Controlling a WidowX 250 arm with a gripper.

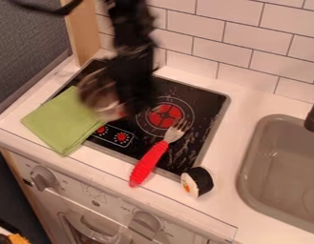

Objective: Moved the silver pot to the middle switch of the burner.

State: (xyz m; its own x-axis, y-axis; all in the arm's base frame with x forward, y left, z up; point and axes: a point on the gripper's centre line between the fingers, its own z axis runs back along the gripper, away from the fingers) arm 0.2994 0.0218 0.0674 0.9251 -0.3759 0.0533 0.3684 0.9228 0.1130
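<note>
**Silver pot in the pincer, left part of the cooktop**

From where I'm standing, the black arm hangs down over the toy kitchen, with its pincer (pixel 137 105) above the black cooktop (pixel 207 100). The pincer is gripping the silver pot. The silver pot (pixel 99 95) is just to its left, partly behind it.

Left of the pincer and nearer me, a folded green cloth (pixel 60 121) lies across the cooktop's edge and onto the white table (pixel 245 102). Just right of the pincer is the red round burner (pixel 164 116). Directly nearer me than the pincer are two red printed dials (pixel 122 138).

Farther out on that side, to the right, a red-handled fork (pixel 148 164) lies with its tines by the burner. Beyond it, well apart from the pincer, a sushi roll (pixel 198 182) sits at the cooktop's corner. The grey sink (pixel 274 157) is well to the pincer's right.
</note>
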